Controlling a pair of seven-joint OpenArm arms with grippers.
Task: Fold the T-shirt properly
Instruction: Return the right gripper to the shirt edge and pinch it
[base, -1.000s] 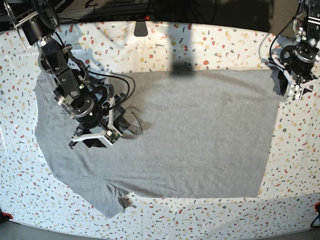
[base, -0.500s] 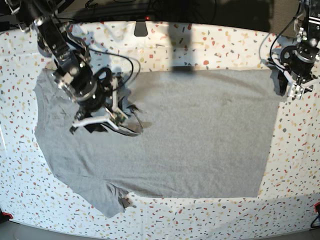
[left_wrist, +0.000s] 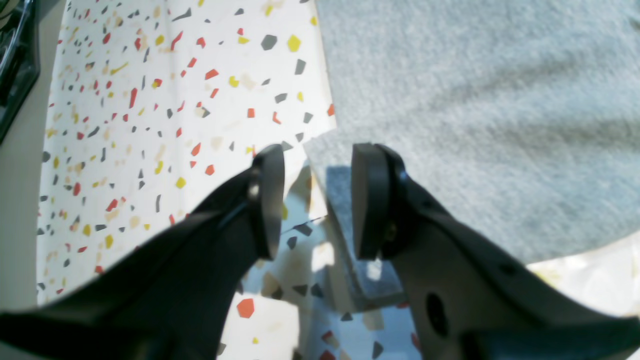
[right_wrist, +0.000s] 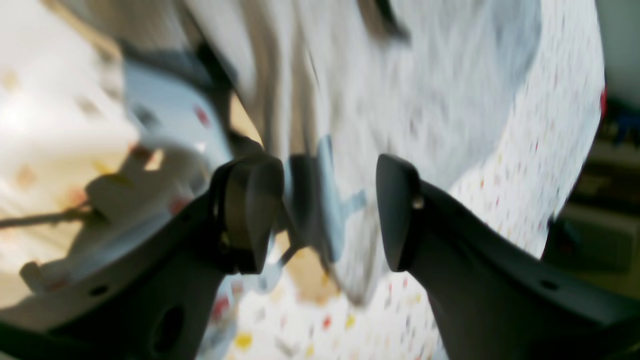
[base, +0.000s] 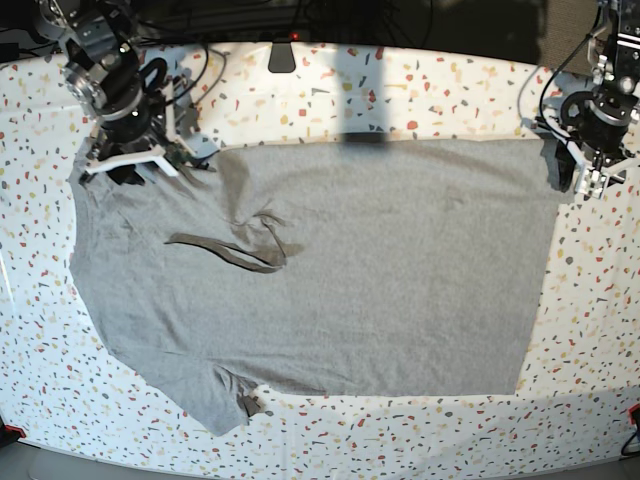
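Note:
The light grey T-shirt (base: 380, 270) lies spread flat, plain side up, on the speckled table (base: 420, 85). Its neck opening (base: 240, 250) is wrinkled, and one sleeve (base: 222, 405) points to the front left. My right gripper (base: 128, 163) hovers over the shirt's far left corner. In the blurred right wrist view it (right_wrist: 325, 210) is open and empty, with grey cloth (right_wrist: 430, 100) beyond. My left gripper (base: 585, 182) is at the shirt's far right hem corner. In the left wrist view it (left_wrist: 317, 200) is open, its jaws either side of the corner of the shirt (left_wrist: 475, 100).
A small black mount (base: 281, 55) sits at the table's back edge. Cables trail behind the arm at the far left (base: 190, 60). Bare speckled table (left_wrist: 150, 125) surrounds the shirt, with a wider strip along the back.
My right arm has lifted off the shirt near the neck and swung back to the far left corner. A raised crease stays at the neck. My left arm has not moved.

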